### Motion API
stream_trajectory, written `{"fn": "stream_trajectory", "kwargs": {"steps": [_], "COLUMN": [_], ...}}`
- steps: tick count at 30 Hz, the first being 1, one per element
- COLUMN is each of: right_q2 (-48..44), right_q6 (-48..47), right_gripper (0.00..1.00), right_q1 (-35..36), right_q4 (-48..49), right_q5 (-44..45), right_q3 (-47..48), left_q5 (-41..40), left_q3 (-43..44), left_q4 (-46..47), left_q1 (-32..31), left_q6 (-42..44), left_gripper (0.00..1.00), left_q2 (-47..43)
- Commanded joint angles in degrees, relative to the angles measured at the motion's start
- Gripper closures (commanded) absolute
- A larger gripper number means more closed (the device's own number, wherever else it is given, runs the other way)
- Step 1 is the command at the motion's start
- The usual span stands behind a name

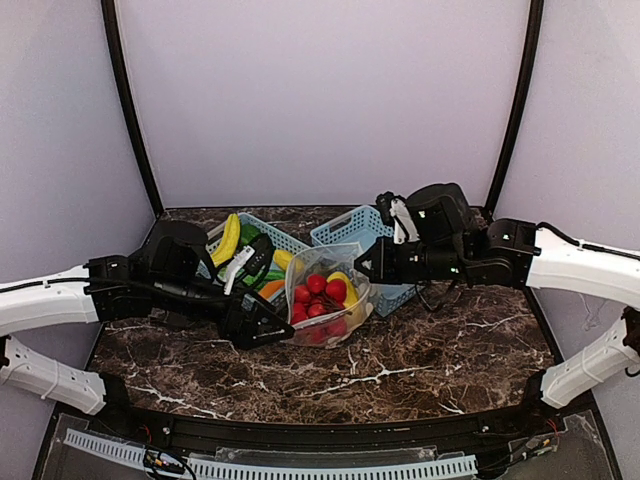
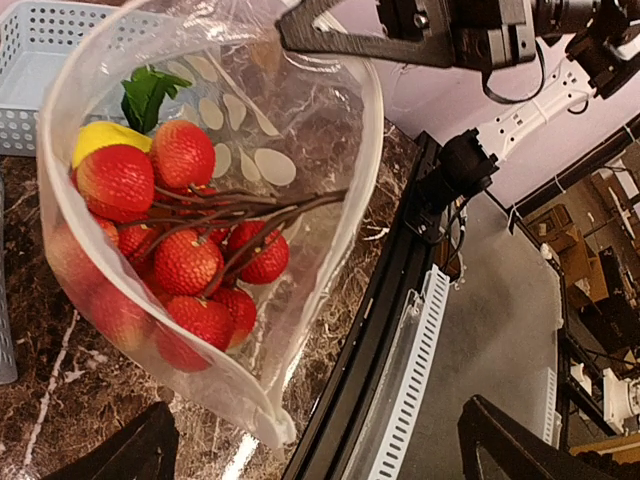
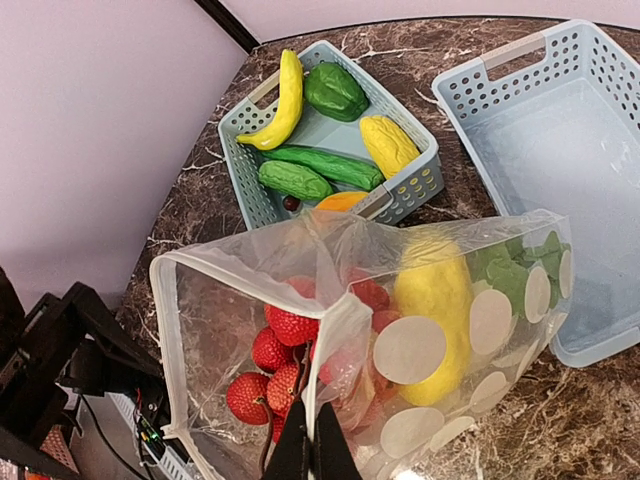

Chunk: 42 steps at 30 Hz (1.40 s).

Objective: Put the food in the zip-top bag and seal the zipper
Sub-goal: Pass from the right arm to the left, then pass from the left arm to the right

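Nothing legible is showing in any of the three views. The zip-top bag [image 3: 410, 350] is bearing only plain white dots, which are forming no letters, numbers or brand marks.

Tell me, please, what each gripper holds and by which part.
The right gripper pinches the zip-top bag by its mouth edge; the left gripper, open, holds nothing.
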Motion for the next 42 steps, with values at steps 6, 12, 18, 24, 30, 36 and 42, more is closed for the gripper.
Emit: {"fn": "stream_trajectory", "kwargs": {"steps": [6,12,18,24,30,36,42], "right_q2": [0.4,-0.3,-1.1,-5.4,-11.5,-13.0,-9.3], "right_q6": [-0.1,-0.3,-2.5,-3.8,-0.6,-0.4,-8.3], "right_gripper": [1.00,1.00,1.00,1.00,0.71,0.49,0.29], "right_q1": [-0.1,-0.1,-0.3,-0.5,-0.8,-1.5,-2.0], "right_q4": [2.5,2.4,-2.0,-8.0,-9.0,-10.4,-14.9], "right_q5": [1.7,2.5,5.6,11.6,13.4,11.4,8.2], "right_q3": [1.6,1.6,4.0,5.9,0.2,-2.6,2.8], "left_q5": [-8.5,-8.6,-14.8,-11.2,-7.5,-4.2,-3.2], "left_q3": [0.0,3.2,7.4,11.9,12.0,9.3,8.6], "left_q4": [-4.2,-5.7,-5.7,0.5,-1.6,-0.7,-0.3], "left_q1": [-3.5,-4.7,-5.2,-5.2,-5.2,-5.2,-5.2], "left_q6": [1.0,3.0,6.1,9.5,9.4,7.7,7.7], "left_gripper": [0.09,0.45,0.96,0.99,0.99,0.99,0.99], "left_q2": [4.3,8.9,6.8,4.7,8.8,10.0,8.5]}}
